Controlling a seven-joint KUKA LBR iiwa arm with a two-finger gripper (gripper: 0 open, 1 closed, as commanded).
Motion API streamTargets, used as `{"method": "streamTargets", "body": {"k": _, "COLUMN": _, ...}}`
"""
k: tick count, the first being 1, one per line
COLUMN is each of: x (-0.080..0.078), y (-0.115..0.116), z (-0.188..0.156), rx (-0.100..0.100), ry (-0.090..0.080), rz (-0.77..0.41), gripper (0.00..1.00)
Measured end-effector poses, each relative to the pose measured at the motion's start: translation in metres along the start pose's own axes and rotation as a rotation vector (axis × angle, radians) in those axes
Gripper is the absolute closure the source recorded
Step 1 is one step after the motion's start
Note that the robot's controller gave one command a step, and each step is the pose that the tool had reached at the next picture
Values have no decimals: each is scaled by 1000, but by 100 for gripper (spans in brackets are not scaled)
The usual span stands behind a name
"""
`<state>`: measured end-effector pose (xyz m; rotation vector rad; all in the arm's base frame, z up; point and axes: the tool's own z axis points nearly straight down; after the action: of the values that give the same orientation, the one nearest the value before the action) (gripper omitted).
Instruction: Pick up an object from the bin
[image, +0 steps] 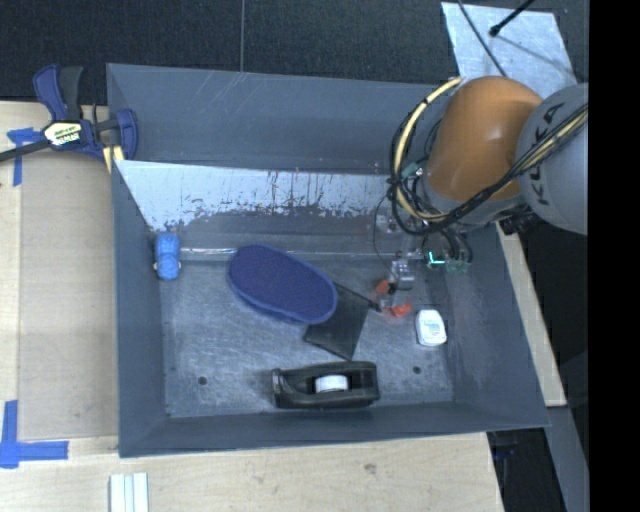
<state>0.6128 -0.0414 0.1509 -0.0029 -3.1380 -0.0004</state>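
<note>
The pincer (400, 283) hangs between the black square and the small white object, its fingertips red-orange; its opening cannot be told.

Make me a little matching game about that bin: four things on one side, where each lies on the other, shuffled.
1 blue oval pad
2 black tape dispenser
3 small white object
4 light blue cylinder

a far left of the floor
b right side of the floor
c middle of the floor
d by the view's bottom wall

Pairs: 1-c, 2-d, 3-b, 4-a.
</note>
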Motion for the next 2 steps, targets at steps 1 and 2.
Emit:
{"method": "streamTargets", "body": {"k": 1, "x": 20, "y": 2, "z": 85, "rx": 0, "ry": 0, "rz": -31, "gripper": 0}}
{"method": "streamTargets", "body": {"k": 2, "x": 53, "y": 0, "z": 81, "rx": 1, "ry": -4, "rz": -132, "gripper": 0}}
